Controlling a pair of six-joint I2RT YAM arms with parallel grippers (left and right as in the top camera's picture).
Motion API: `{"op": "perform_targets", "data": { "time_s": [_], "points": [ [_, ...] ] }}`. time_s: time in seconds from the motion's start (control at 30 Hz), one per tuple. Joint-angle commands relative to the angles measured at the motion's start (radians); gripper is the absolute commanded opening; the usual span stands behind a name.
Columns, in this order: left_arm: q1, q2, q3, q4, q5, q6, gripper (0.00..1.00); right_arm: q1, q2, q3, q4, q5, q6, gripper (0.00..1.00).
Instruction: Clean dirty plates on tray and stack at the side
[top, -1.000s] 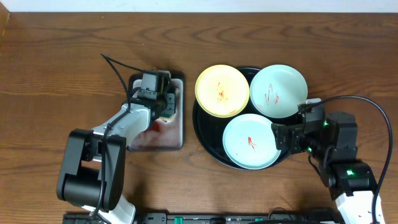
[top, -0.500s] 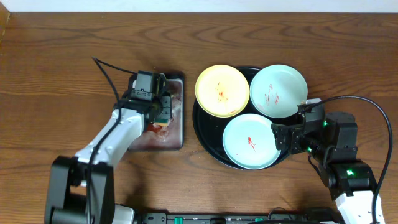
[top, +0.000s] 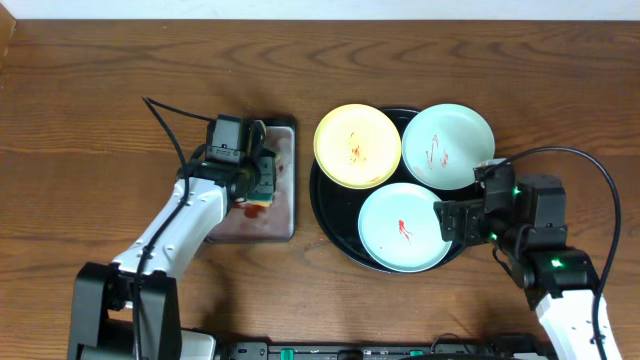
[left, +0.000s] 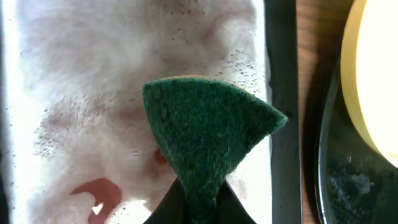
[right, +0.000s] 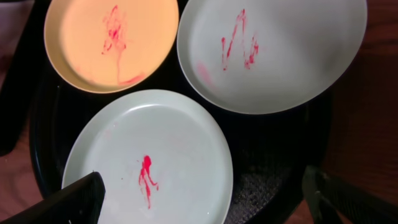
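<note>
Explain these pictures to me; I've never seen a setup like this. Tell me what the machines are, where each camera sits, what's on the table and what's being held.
Two robot arms work at a wooden table. One picture looks down from above. The other two come from a camera on each arm's wrist, looking past its own fingers. On the table sits a round black tray carrying three sauce-smeared plates: a yellow plate, a far blue-green plate and a near blue-green plate. Beside it lies a grey metal tray. The left gripper is shut on a green sponge over the grey tray. The right gripper is open and empty, by the near blue-green plate.
</note>
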Motion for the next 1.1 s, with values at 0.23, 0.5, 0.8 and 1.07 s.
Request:
{"op": "perform_targets", "data": {
  "time_s": [0.23,0.5,0.8,1.07],
  "points": [
    [0.080,-0.276,-0.139,0.137,0.132,-0.119,0.07,0.009,0.023,0.018,0.013,-0.005,0.009,0.99],
    [0.080,-0.432,-0.396,0.497,0.125,-0.225,0.07,0.009,0.027,0.018,0.013,-0.005,0.009,0.99],
    [0.079,-0.359,-0.402,0.545,0.126,-0.229,0.07,0.009,0.027,0.018,0.014,-0.005,0.009,0.99],
    [0.071,-0.201,-0.402,0.563,0.126,-0.225,0.07,0.009,0.027,0.018,0.013,-0.005,0.009,0.99]
  ]
}}
